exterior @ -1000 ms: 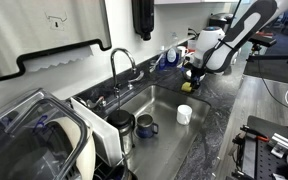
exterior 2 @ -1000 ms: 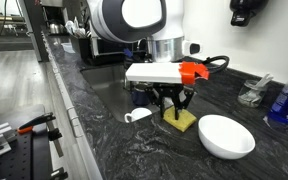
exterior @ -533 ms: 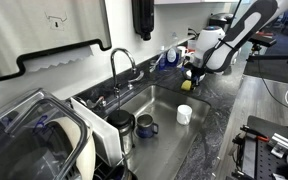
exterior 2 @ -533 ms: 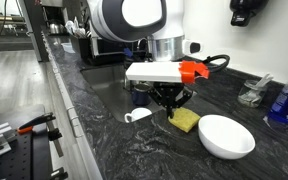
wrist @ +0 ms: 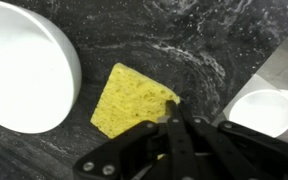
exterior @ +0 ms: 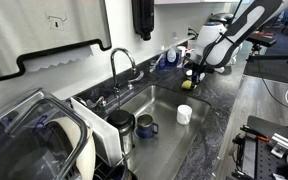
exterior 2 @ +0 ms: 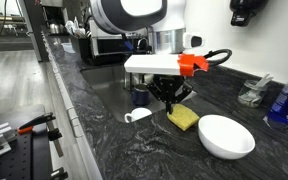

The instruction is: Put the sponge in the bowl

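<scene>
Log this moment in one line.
shallow round white bowl: empty | flat yellow sponge block: on counter beside bowl | gripper: shut at sponge corner, hold unclear

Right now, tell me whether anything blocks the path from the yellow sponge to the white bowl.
Nothing visible does. The flat yellow rectangular sponge lies beside the shallow round white bowl, with only bare dark stone counter between them.

Bright, even indoor light fills both exterior views, leaving a soft sheen on the dark counter [exterior 2: 109, 150] and little hard shadow. In the wrist view the sponge [wrist: 132, 100] is sharp, the gripper [wrist: 173, 108] near the lens looks slightly blurred, and the bowl [wrist: 24, 65] seems almost overexposed.
</scene>
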`<state>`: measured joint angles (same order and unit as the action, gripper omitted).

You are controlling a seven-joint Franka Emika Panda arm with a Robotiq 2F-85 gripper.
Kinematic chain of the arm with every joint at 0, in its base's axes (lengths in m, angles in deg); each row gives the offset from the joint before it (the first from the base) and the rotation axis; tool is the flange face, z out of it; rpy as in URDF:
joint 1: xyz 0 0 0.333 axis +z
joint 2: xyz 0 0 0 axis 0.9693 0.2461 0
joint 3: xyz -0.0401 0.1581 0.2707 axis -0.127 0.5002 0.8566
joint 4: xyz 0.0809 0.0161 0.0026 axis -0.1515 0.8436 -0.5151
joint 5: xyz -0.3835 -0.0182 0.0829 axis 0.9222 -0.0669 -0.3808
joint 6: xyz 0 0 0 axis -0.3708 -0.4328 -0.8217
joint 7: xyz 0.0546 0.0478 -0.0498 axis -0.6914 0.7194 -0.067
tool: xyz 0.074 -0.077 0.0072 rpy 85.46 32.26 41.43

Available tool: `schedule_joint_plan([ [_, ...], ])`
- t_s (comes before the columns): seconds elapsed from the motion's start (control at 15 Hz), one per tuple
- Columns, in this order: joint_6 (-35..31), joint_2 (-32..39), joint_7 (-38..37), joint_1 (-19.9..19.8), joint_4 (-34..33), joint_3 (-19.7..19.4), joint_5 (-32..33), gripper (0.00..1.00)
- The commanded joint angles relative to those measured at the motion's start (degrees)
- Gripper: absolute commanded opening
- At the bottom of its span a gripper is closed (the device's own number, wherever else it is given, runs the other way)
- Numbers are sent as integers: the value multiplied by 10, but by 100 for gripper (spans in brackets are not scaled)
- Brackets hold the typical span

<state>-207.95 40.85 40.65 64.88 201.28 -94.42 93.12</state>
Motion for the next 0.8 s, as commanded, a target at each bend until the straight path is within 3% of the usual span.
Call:
schedule_joint_plan([
  [0.0, 50, -45, -3, -4, 2, 5, -5, 1],
  [0.73, 154, -106, -30, 1, -55, -16, -3, 1],
])
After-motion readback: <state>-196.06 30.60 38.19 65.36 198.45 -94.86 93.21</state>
